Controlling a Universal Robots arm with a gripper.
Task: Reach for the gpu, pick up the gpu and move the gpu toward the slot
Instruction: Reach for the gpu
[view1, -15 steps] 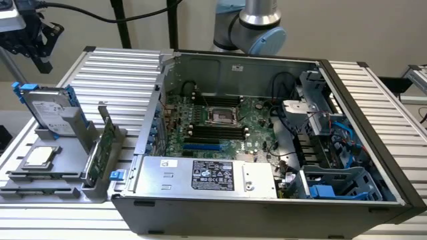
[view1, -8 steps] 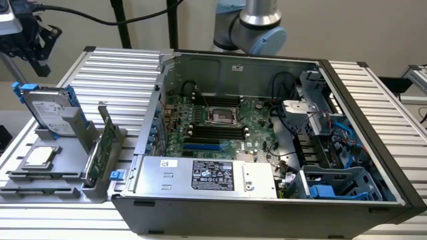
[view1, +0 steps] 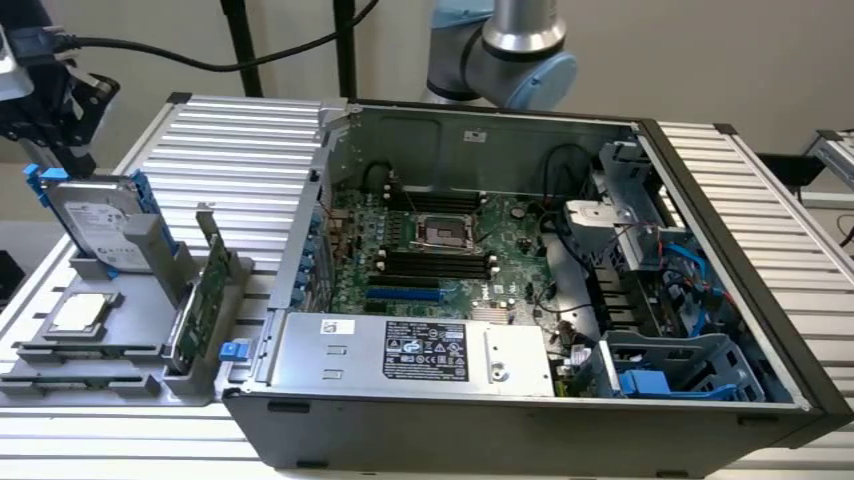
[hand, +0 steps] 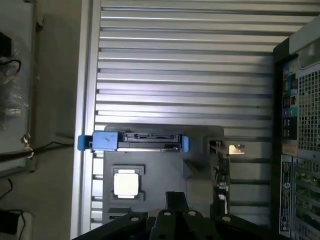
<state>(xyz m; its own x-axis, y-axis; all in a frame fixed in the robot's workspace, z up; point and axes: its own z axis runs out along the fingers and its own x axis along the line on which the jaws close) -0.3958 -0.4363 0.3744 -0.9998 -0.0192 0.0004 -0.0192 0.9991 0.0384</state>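
Exterior view puts the graphics card (view1: 203, 300) standing on its long edge in a grey holder (view1: 80, 385) on the ribbed bench (view1: 227, 140), just beside the outer wall of the open computer case (view1: 534, 440), with its silver bracket pointing up. The same holder carries a hard drive (view1: 100, 225) with blue rails, upright at the far end, and a square processor chip (view1: 78, 312) lying flat near the front. The claw (view1: 64, 140) hangs above the hard drive end of the holder, close to the drive's top edge and apart from the card; I cannot tell whether it is open or closed. From the wrist camera the card (hand: 220, 175) shows edge-on as a thin line, with the drive (hand: 132, 141) and the chip (hand: 125, 182) beside it, and the dark body of the claw (hand: 176, 202) looks down over the holder, touching none of them. My reading is that the work is at the reaching stage: nothing is gripped, the card is not yet lifted, and the motherboard (view1: 467, 240) inside the case has no card in its blue slots. Grasping, lifting and carrying toward the case are all left to do.
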